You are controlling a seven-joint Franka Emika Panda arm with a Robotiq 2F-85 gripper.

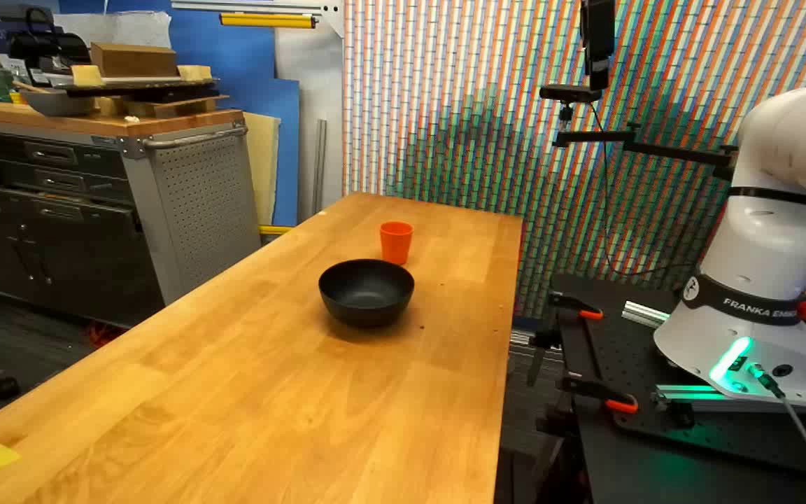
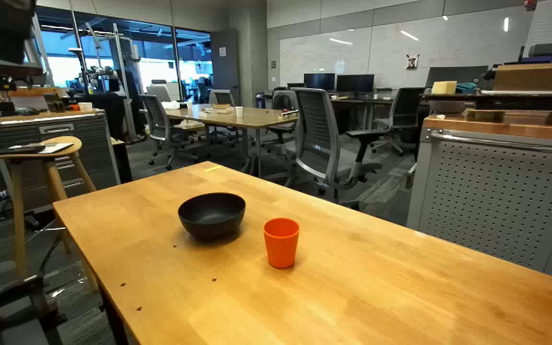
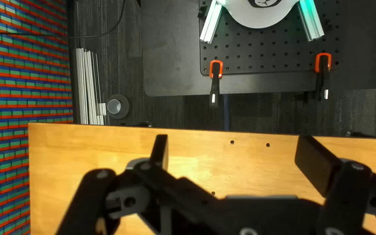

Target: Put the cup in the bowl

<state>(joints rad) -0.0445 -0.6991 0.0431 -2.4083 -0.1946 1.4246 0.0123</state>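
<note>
In an exterior view, the orange cup stands upright on the worktop, at four o'clock from the black bowl; it is near the bowl, but apart from it. The bowl rests mouth upwards. My end effector is released: in the wrist view its two fingers are spread wide, at nine and at three o'clock, and the worktop shows between them. In an exterior view, my white base, lit in green, is at three o'clock from the bowl.

Orange cup, upright, near but apart from round black bowl, mouth up
</note>
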